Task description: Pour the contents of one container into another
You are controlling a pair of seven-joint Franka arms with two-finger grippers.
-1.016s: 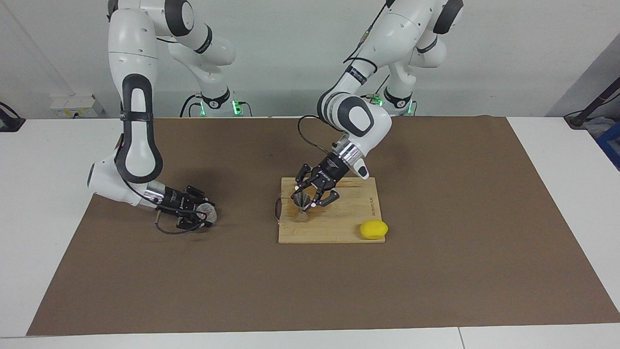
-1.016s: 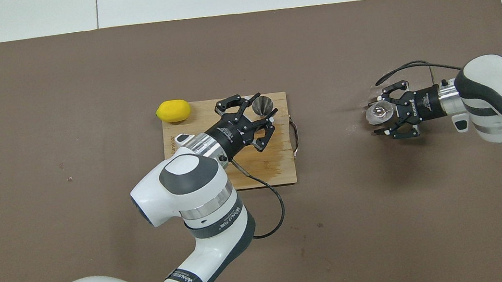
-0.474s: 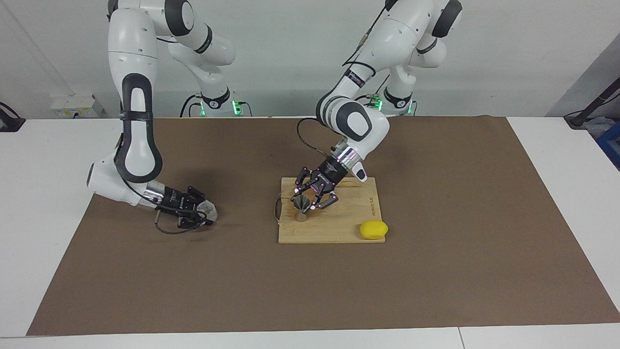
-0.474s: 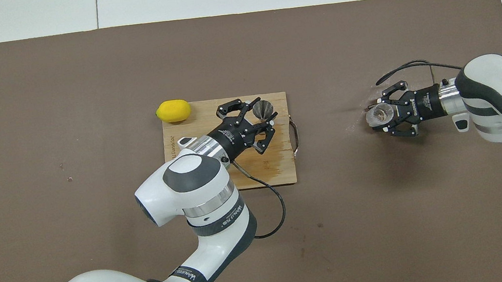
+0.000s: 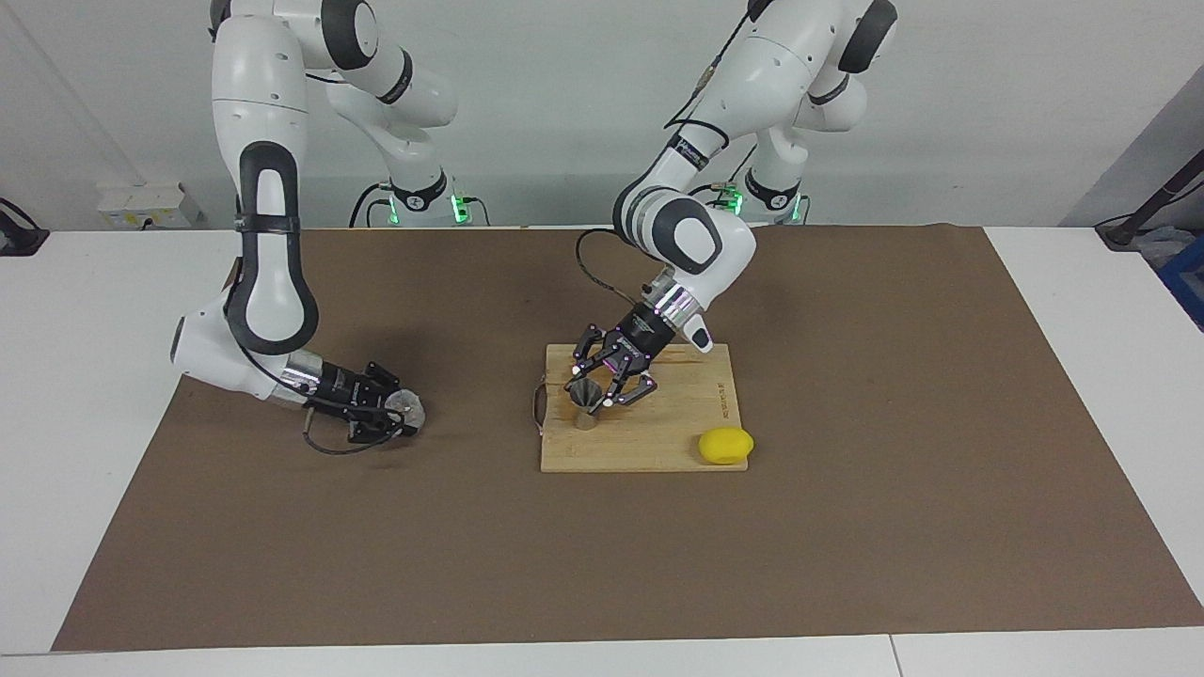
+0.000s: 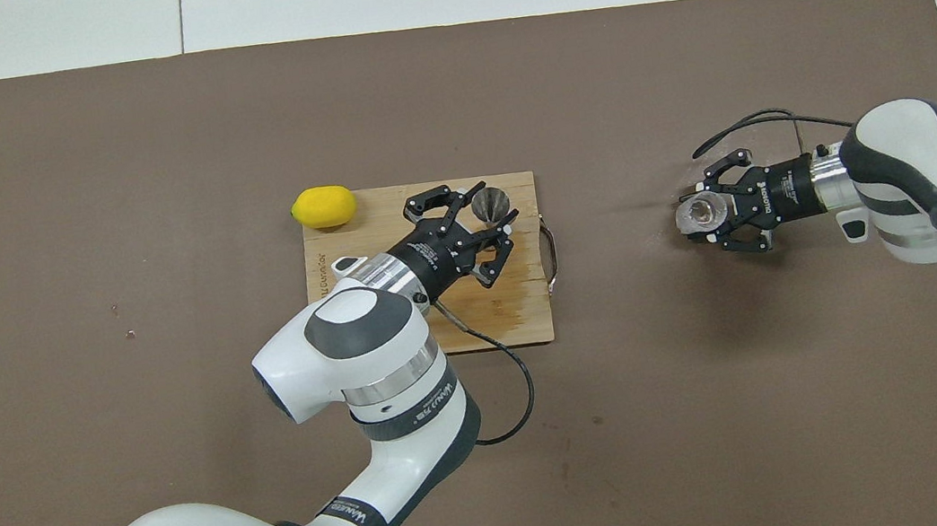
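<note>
The small clear cup (image 5: 408, 409) (image 6: 698, 214) sits low at the brown mat toward the right arm's end of the table. My right gripper (image 5: 399, 414) (image 6: 705, 214) reaches in sideways and is shut on the cup. I cannot tell whether the cup touches the mat. The grey metal jigger (image 5: 584, 402) (image 6: 489, 202) stands upright on the wooden board (image 5: 658, 442) (image 6: 521, 319). My left gripper (image 5: 593, 397) (image 6: 494, 210) slants down from the robots' side and is shut on the jigger at its narrow waist.
A yellow lemon (image 5: 725, 445) (image 6: 324, 207) lies at the board's corner farthest from the robots, toward the left arm's end. A brown mat (image 5: 847, 527) covers most of the white table. The board has a thin handle loop (image 6: 551, 254).
My right gripper has closed onto the cup and shifted slightly with it. The left gripper settled a little lower at the jigger, which has come down slightly with it.
</note>
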